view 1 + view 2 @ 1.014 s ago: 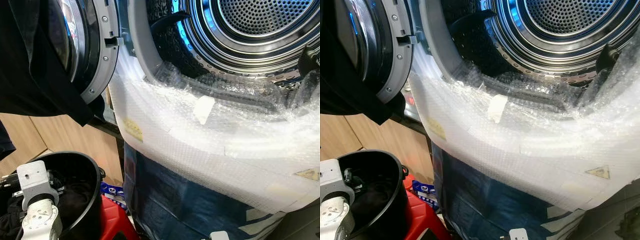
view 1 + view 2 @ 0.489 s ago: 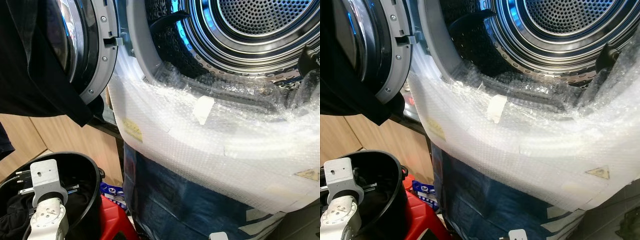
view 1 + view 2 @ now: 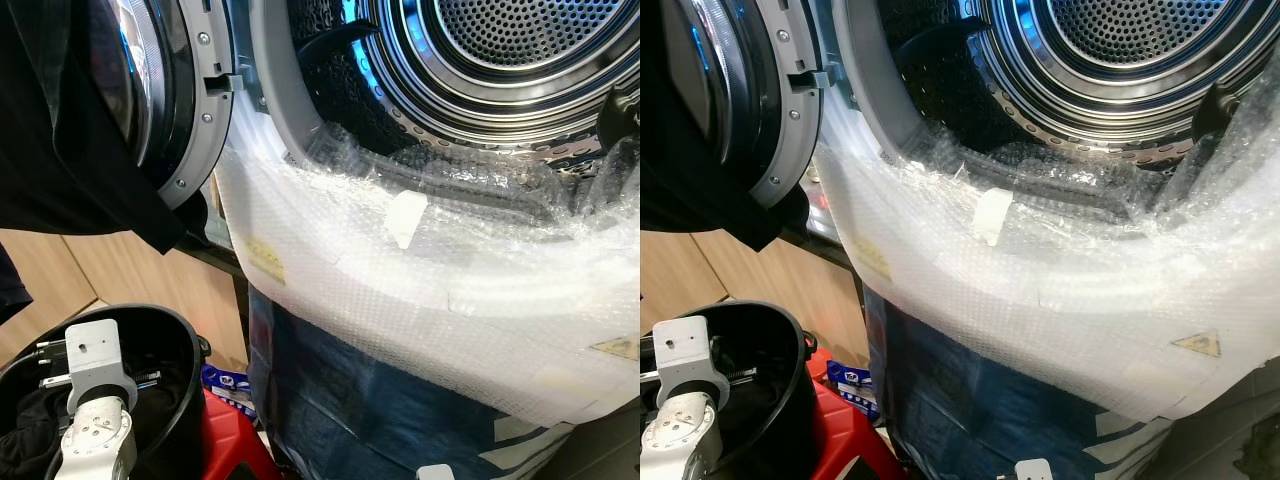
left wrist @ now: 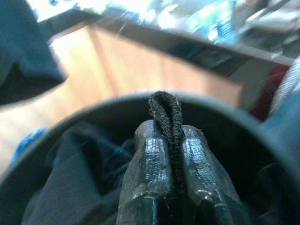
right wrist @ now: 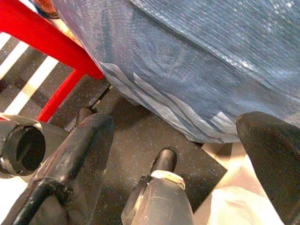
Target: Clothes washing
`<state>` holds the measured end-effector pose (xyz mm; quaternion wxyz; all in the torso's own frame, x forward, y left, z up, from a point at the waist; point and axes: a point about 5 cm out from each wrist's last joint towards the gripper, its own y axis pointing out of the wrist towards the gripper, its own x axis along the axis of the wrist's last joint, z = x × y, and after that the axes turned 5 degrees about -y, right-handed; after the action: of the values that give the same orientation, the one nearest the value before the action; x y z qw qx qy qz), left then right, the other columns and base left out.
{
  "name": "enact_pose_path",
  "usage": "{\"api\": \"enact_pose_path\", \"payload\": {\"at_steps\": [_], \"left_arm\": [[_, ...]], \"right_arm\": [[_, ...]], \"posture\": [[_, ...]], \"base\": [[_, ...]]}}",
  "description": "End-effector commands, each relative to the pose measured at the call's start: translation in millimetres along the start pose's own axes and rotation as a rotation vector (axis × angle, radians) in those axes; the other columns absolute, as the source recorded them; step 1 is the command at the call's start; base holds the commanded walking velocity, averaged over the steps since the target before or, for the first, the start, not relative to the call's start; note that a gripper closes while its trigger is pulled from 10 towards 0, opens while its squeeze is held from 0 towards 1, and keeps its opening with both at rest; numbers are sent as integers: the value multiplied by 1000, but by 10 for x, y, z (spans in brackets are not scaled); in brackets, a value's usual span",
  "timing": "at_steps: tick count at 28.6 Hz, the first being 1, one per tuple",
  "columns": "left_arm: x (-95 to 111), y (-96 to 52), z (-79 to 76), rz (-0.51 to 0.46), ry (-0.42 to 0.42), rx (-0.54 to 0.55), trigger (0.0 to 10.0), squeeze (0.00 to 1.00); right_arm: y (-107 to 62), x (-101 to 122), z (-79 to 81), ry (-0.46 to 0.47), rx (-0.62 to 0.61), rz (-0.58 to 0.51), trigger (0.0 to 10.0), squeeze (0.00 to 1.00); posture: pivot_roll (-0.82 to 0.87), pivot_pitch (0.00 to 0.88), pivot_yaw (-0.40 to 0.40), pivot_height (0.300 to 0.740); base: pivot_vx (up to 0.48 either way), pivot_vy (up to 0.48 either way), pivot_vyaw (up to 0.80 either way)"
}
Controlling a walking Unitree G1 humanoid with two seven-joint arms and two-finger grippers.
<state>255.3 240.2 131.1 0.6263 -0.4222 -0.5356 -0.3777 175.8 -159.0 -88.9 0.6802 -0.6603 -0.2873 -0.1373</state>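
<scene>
Inside black bucket (image 3: 185, 345), left gripper (image 4: 168, 140) is pinching fold of dark cloth (image 4: 165, 110). Right gripper (image 5: 183, 154) is hanging spread above floor (image 5: 126, 136), beside red stool (image 5: 51, 42).

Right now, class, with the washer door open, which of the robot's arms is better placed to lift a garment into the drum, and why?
The left. Its gripper is shut on a fold of dark cloth inside the black bucket, below the open drum. The right gripper hangs open near the floor, holding nothing.
</scene>
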Motion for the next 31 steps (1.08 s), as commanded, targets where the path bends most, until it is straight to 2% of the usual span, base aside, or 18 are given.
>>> {"api": "enact_pose_path", "payload": {"at_steps": [1, 2, 3, 6, 8, 12, 13, 14, 15, 16, 19, 20, 21, 23, 26, 27, 28, 31], "left_arm": [[214, -15, -199, -60, 14, -178, 0, 0], [322, -58, -364, -78, 33, -340, 0, 0], [376, -77, -426, -88, 30, -396, 0, 0], [546, -121, -580, -111, 36, -533, 0, 0], [572, -125, -602, -113, 39, -555, 0, 0], [678, -175, -784, -90, 99, -770, 0, 0], [678, -175, -784, -90, 99, -770, 0, 0], [631, -204, -882, -24, 110, -881, 0, 0], [592, -221, -942, 3, 126, -938, 0, 0], [592, -221, -942, 3, 126, -938, 0, 0], [503, -272, -1067, 53, 177, -1061, 0, 0], [476, -343, -1179, 57, 194, -1171, 0, 0], [476, -343, -1179, 57, 194, -1171, 0, 0], [450, -422, -1269, 63, 210, -1274, 0, 0], [326, -489, -1380, 115, 229, -1366, 0, 0], [326, -489, -1380, 115, 229, -1366, 0, 0], [243, -521, -1408, 141, 261, -1403, 0, 0], [151, -524, -1436, 181, 239, -1416, 0, 0]], "right_arm": [[4, 1, 20, 1, 7, 6, 10000, 0], [4, 3, 20, 2, 7, 6, 10000, 0], [5, 4, 21, 2, 8, 6, 10000, 0], [5, 7, 20, 7, 6, 5, 10000, 0], [6, 8, 22, 7, 6, 5, 10000, 0], [8, 13, 37, 9, 10, 4, 10000, 0], [8, 13, 37, 9, 10, 4, 10000, 0], [10, 17, 42, 10, 12, 4, 10000, 0], [12, 24, 46, 12, 13, 2, 10000, 0], [12, 24, 46, 12, 13, 2, 10000, 0], [15, 40, 50, 13, 14, -1, 10000, 0], [18, 59, 38, 12, 17, -7, 10000, 0], [18, 59, 38, 12, 17, -7, 10000, 0], [19, 80, 17, 7, 18, -12, 10000, 0], [20, 123, -23, -3, 19, -31, 10000, 0], [20, 123, -23, -3, 19, -31, 10000, 0], [21, 154, -43, -6, 21, -47, 10000, 0], [20, 198, -55, -22, 37, -75, 10000, 0]], "posture": [[148, 0, 28, 740], [149, 0, 27, 740], [149, 0, 28, 740], [147, 0, 30, 740], [147, 0, 31, 740], [150, 0, 31, 740], [150, 0, 31, 740], [150, 0, 33, 740], [141, 0, 35, 740], [141, 0, 35, 740], [132, 0, 36, 740], [134, 0, 36, 740], [134, 0, 36, 740], [142, 0, 33, 740], [125, 0, 45, 740], [125, 0, 45, 740], [118, 0, 46, 740], [97, 0, 52, 740]], "base": [[0, 0, 0], [0, 0, 0], [0, 0, 0], [0, 0, 0], [0, 0, 0], [0, 0, 0], [0, 0, 0], [0, 0, 0], [0, 0, 0], [0, 0, 0], [0, 0, 0], [0, 0, 0], [0, 0, 0], [0, 0, 0], [0, 0, 0], [0, 0, 0], [0, 0, 0], [0, 0, 0]]}}
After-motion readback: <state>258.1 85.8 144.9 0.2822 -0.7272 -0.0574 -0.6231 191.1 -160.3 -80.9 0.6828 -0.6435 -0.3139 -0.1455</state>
